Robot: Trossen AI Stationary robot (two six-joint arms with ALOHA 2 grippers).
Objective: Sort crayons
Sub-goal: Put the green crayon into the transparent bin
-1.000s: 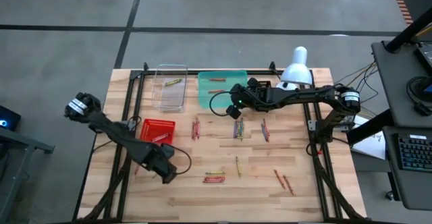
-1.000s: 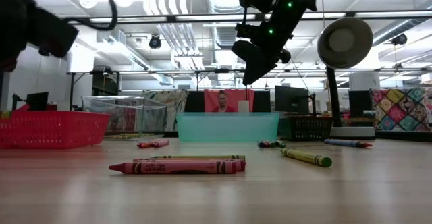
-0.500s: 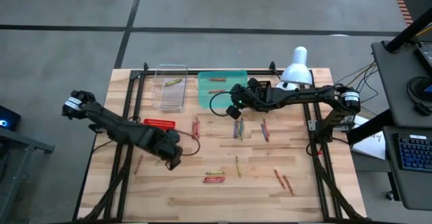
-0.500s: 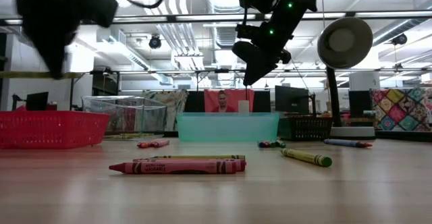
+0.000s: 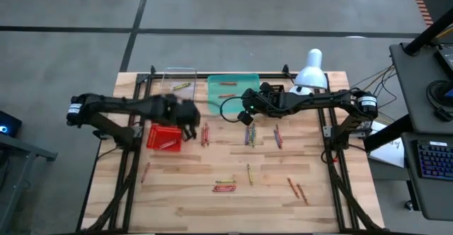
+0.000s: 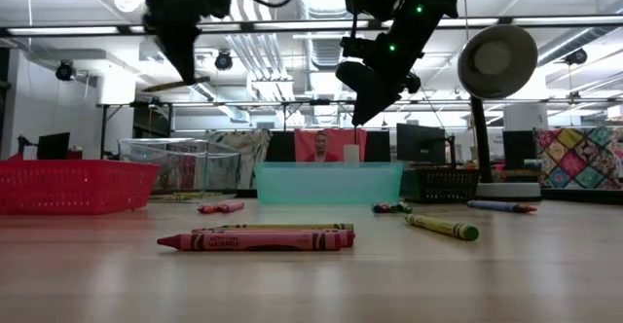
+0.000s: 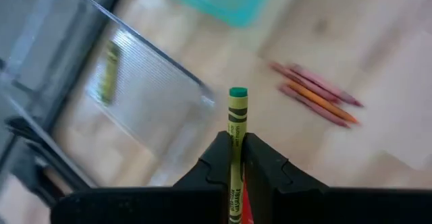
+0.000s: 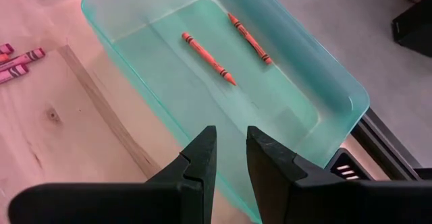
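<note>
The pale wooden slatted table (image 5: 233, 192) fills the middle of the high view. Along its upper edge sit a clear plastic tray (image 5: 178, 97) at centre-left and a teal translucent plastic tray (image 5: 228, 93) just right of it; a red mesh basket (image 5: 164, 137) stands below the clear tray.

The left gripper (image 5: 185, 116) hangs at centre-left of the high view, just beside the basket's upper right corner. In the left wrist view it is clenched on a yellow-green wax crayon (image 7: 236, 150) that sticks out past the fingertips. The right gripper (image 5: 245, 112) hovers at the teal tray's lower right edge, fingers slightly parted and holding nothing; two orange crayons (image 8: 208, 58) lie in that tray.

The step in hand looks like delivery of the yellow-green crayon. One like-coloured crayon (image 5: 182, 86) already lies in the clear tray, so the next move probably calls for carrying the crayon over that tray and releasing it. Loose crayons (image 5: 226, 185) remain scattered lower on the table.
</note>
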